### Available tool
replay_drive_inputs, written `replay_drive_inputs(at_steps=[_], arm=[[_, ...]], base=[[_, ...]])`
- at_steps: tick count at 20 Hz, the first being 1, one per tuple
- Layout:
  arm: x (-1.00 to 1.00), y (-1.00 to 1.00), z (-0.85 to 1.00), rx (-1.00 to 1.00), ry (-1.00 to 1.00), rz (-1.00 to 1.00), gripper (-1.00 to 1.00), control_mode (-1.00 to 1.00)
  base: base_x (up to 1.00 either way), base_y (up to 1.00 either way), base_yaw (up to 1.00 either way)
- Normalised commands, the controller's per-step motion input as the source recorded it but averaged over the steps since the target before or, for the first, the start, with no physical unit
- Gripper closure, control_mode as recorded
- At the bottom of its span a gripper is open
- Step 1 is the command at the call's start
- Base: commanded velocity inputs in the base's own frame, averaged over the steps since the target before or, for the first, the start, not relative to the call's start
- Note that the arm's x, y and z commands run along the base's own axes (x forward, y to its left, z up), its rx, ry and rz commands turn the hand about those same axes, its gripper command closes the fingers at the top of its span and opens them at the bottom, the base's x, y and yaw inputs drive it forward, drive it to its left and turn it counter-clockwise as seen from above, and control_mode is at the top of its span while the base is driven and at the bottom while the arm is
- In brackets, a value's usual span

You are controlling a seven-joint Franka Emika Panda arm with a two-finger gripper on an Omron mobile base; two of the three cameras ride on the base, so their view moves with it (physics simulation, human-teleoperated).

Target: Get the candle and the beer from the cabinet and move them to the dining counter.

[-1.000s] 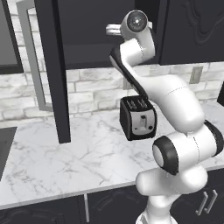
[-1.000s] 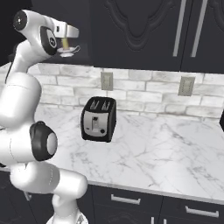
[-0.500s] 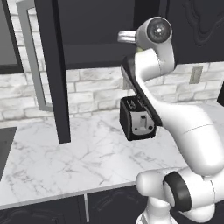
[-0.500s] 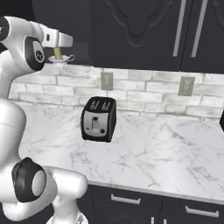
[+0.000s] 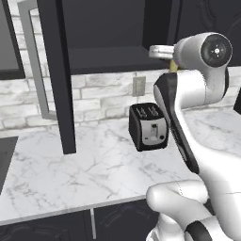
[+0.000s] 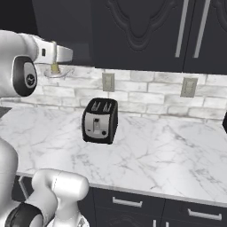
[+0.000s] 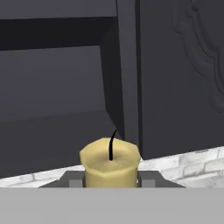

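So we've got the candle (image 7: pixel 110 168) gripped in our pincer (image 7: pixel 110 183) right now. From the hand view the pale-yellow stick sits squeezed between the two fingertips, one on each side, black wick poking up, so the pincer is closed down to candle width and holding it.

In the right base view the candle (image 6: pixel 55 68) hangs under the pincer (image 6: pixel 56 62), and we can make out its clear round holder at the bottom, up in the air in front of the brick backsplash (image 6: pixel 146 91), well above the marble desk (image 6: pixel 155 155). In the left base view just a sliver of the yellow candle (image 5: pixel 173 66) peeks out beside the arm's wrist, right in front of the open cabinet (image 5: pixel 108 33).

The cabinet door (image 5: pixel 56 75) is swung open toward us, with its long grey bar handle (image 5: pixel 35 61) on the left side of it. Inside, the shelf we can see looks dark and we can't make out anything on it from here.

Down on the desk there's a black toaster (image 5: pixel 148 126) standing near the backsplash, below an outlet (image 5: pixel 138 86). The candle is up and to the right of it in the left base view, nowhere near touching.
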Motion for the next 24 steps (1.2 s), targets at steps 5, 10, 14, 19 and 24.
replay_drive_inputs(at_steps=[5, 10, 14, 19, 24], arm=[[-0.99, -0.01, 0.00, 0.00, 0.07, 0.00, 1.00, -1.00], [-0.84, -0.15, 0.00, 0.01, 0.16, 0.01, 1.00, -1.00], [-0.52, -0.09, 0.00, 0.00, 0.11, 0.01, 1.00, -1.00], [-0.13, -0.01, -0.10, 0.00, 0.02, 0.00, 1.00, -1.00], [-0.07, 0.00, -0.12, 0.00, 0.00, 0.00, 1.00, -1.00]], base=[[0.00, 0.00, 0.00], [0.00, 0.00, 0.00], [0.00, 0.00, 0.00], [0.00, 0.00, 0.00], [0.00, 0.00, 0.00]])
